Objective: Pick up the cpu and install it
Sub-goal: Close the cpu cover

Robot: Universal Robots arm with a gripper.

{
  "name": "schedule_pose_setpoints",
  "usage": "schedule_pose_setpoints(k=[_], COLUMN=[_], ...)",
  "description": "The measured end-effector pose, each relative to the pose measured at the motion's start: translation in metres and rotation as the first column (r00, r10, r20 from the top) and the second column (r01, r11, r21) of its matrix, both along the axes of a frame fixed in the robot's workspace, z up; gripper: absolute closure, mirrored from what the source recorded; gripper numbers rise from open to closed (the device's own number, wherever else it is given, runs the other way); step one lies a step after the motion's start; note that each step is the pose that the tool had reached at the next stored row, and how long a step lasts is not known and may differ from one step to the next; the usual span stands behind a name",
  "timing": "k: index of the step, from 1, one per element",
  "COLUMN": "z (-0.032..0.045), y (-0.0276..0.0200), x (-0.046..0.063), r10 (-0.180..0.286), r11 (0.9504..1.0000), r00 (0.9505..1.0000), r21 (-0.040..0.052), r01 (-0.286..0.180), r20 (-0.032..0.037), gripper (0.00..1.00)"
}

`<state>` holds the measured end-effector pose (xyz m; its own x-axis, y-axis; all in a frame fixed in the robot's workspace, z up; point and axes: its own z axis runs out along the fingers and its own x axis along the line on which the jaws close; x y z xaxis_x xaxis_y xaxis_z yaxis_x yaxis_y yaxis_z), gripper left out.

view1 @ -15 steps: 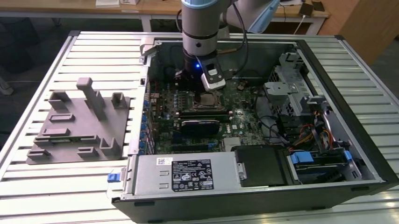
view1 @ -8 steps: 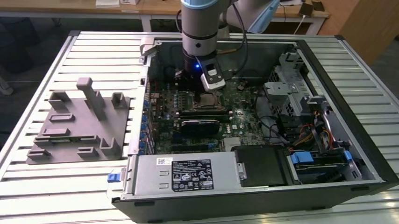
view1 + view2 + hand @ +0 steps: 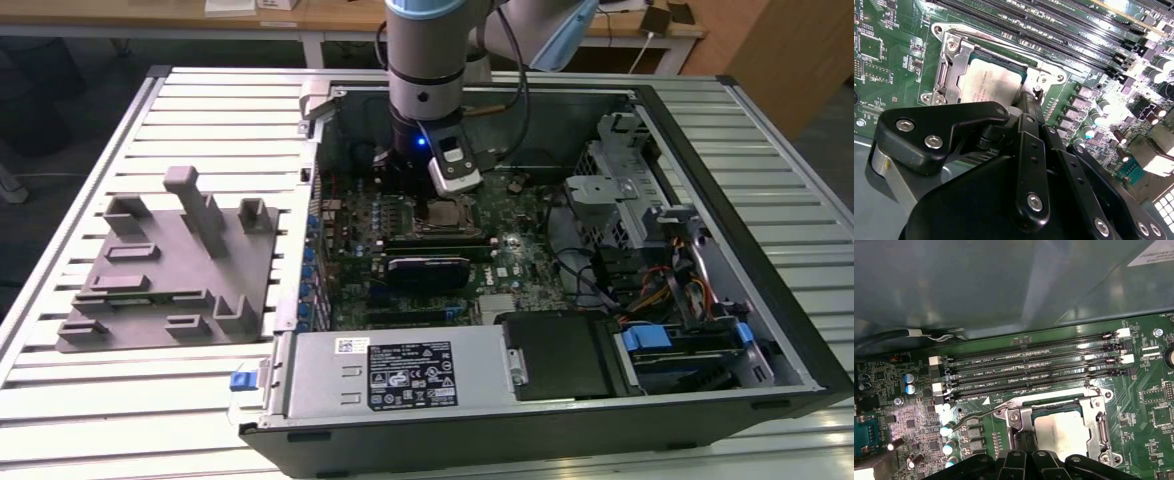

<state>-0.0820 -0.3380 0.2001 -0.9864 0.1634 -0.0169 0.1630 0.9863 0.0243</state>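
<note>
The work stands at the installing step, as I judge it: the small flat square cpu with a silvery-grey metal top (image 3: pixel 989 85) (image 3: pixel 1061 432) lies inside the silver metal socket frame (image 3: pixel 951 67) on the green motherboard (image 3: pixel 1149 405), and in both wrist views it looks flat, with its edges parallel to the frame. The black hand (image 3: pixel 433 205) of the arm hangs low inside the open black computer case (image 3: pixel 790 300), directly over the socket. In the second wrist view its tip reaches down to one edge of the cpu, very near or touching, and I cannot tell which of the two. The hand is clenched and holds nothing. A thin bent metal lever (image 3: pixel 974 417) stands out from the frame toward the row of long black memory slots (image 3: pixel 1029 367), just beside the socket, and I cannot say if the frame is locked down. The grey moulded tray (image 3: pixel 160 290) rests on the slatted metal table (image 3: pixel 80 400), at the exterior view's left of the case and well apart from the hand. In my judgement any move from this position calls for a slow and straight path, only up or down, since a sideways push could shift the cpu in its seat or catch the lever, and the cpu should sit flush on all sides before anything presses on it
</note>
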Motion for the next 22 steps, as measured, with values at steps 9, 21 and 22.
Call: schedule_pose_setpoints(k=[9,21,22], z=[0.0029,0.0295,0.0322], y=[0.0000,0.0000,0.0000], x=[0.000,0.000,0.000], r10=[0.000,0.000,0.000], r11=[1.0000,1.0000,1.0000], r00=[1.0000,1.0000,1.0000], r21=[-0.0001,-0.0001,0.0000], r01=[0.000,0.000,0.000], r20=[-0.0001,0.0000,0.0002], gripper=[0.89,0.89,0.89])
